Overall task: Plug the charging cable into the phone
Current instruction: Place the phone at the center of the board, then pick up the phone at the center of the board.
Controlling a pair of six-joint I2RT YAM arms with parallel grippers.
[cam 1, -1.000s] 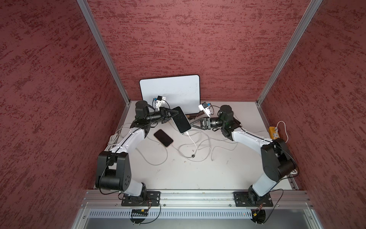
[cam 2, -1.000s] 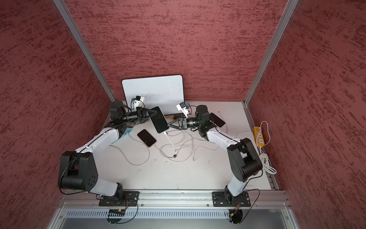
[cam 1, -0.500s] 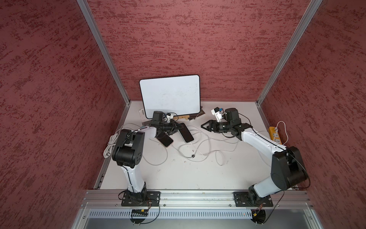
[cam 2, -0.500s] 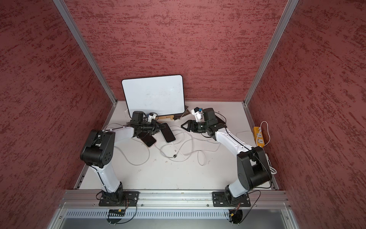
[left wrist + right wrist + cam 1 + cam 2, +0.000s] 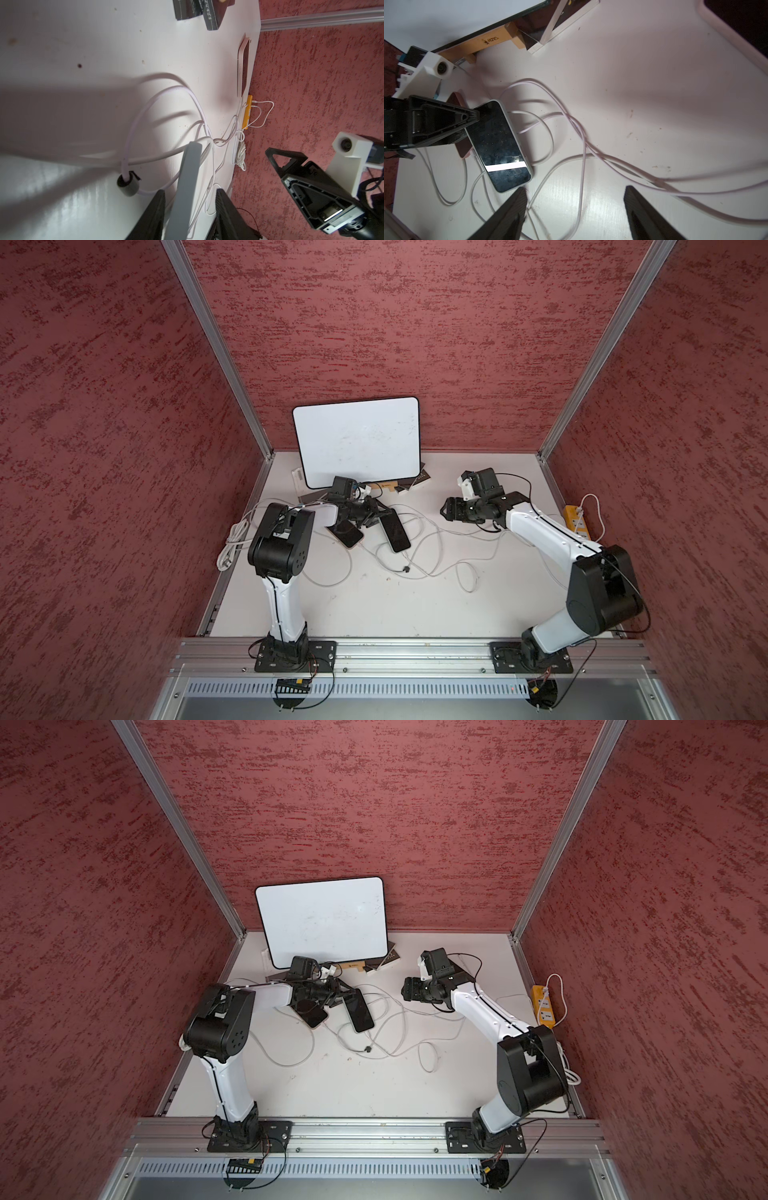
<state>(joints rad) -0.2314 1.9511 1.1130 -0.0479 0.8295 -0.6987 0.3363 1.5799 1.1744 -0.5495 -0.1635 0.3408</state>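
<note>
Phone (image 5: 395, 531) lies flat near the table's (image 5: 374, 605) middle, cable (image 5: 583, 145) seemingly plugged in. Left gripper (image 5: 190, 192) straddles it, jaws apart; right gripper (image 5: 575, 188) gapes empty. Probably only withdrawal is left.

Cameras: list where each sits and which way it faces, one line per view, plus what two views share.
Top views: high over the front rail, looking down toward the back wall; left arm and right arm show whole.
Left wrist: on the left arm, looking low across the table toward the power strip; left gripper open, flanking the grey-edged phone.
Right wrist: on the right arm, looking down toward the whiteboard; right gripper open.
Shared: both wrist views show that phone and the opposite gripper.
</note>
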